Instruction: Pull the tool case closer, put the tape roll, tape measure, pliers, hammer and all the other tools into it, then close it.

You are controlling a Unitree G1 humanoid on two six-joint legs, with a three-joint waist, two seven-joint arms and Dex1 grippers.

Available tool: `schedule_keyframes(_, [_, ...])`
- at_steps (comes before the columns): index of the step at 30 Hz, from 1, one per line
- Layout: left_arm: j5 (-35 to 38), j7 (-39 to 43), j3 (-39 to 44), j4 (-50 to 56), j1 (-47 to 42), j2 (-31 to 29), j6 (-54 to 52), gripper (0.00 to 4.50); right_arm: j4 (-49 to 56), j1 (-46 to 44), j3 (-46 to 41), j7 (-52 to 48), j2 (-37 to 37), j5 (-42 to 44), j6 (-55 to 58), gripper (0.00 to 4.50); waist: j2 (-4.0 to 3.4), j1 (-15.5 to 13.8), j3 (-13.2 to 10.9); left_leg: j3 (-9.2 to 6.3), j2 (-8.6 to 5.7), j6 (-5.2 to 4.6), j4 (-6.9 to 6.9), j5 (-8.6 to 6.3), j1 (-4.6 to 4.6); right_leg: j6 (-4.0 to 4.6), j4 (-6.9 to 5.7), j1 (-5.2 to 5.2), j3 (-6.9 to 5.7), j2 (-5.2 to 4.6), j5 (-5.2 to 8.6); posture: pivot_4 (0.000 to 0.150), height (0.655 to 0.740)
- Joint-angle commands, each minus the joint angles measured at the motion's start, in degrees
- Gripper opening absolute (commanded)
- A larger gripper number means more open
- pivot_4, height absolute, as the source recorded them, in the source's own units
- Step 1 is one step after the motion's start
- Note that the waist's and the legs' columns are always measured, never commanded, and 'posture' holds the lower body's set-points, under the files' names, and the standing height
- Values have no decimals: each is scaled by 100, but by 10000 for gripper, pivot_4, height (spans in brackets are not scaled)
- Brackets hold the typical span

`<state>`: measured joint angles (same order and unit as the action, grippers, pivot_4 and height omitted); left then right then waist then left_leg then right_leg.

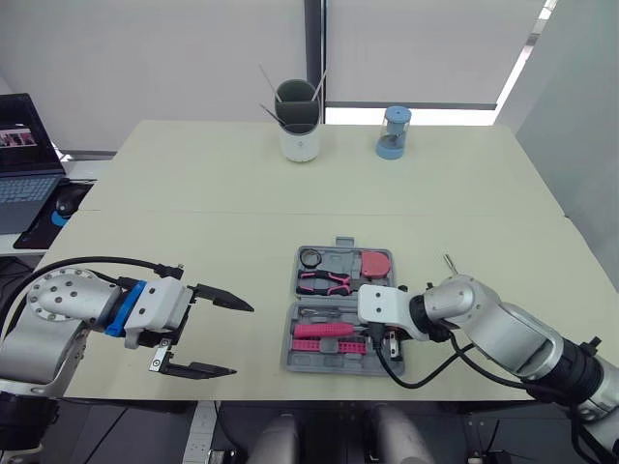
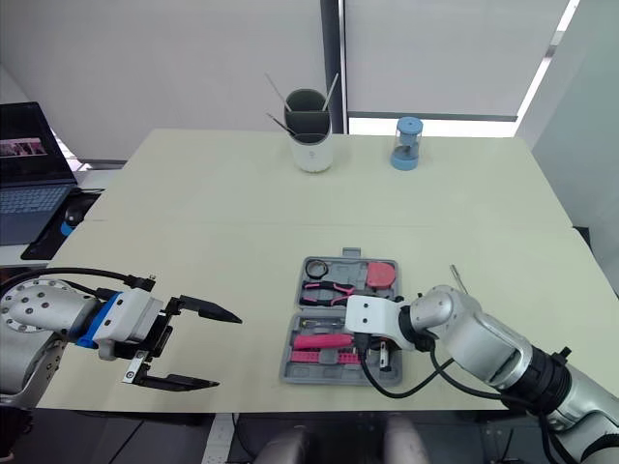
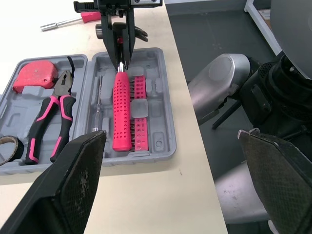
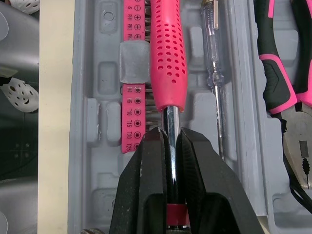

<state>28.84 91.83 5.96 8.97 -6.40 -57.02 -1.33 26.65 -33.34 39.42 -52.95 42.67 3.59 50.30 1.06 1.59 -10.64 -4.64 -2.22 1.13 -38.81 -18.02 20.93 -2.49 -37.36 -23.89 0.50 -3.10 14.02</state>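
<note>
The grey tool case [image 1: 334, 368] lies open near the table's front edge. Its far half holds the black tape roll [image 1: 310, 258], pink-handled pliers [image 1: 324, 281] and red tape measure [image 1: 377, 264]. In the near half lie a clear tester screwdriver [image 4: 213, 53], a pink bit strip [image 4: 130, 29] and the hammer's pink perforated handle [image 4: 168, 53]. My right gripper [image 4: 170, 141] is shut on the hammer's chrome shaft, right over the case. A thin metal driver [image 1: 450, 262] lies on the table right of the case. My left gripper [image 1: 242, 339] hovers open, left of the case, holding nothing.
At the table's far side stand a white-and-grey holder [image 1: 299, 130] with sticks and a blue jar [image 1: 393, 132]. A laptop [image 1: 24, 159] and mouse [image 1: 66, 201] sit on a side desk to the left. The case lies close to the table's front edge [image 1: 242, 398].
</note>
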Motion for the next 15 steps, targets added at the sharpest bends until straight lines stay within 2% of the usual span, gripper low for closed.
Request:
schedule_keyframes(1, [4,-34,29,220,2,-110,-75,45000,-5,-145,3,-55,-78,-159,-249,1935,0,1,0,0,0,0,0,0,0,0,-1,-1,0,0,0,1500,7400])
schedule_keyframes(15, [52,-114,203,454,213,-182,-205,45000,-626,-74,129,-148,-459,-815,-1021,1935,0,10,0,12,-1,0,-5,0,-3,0,-43,-18,14,2,0,1500,7400])
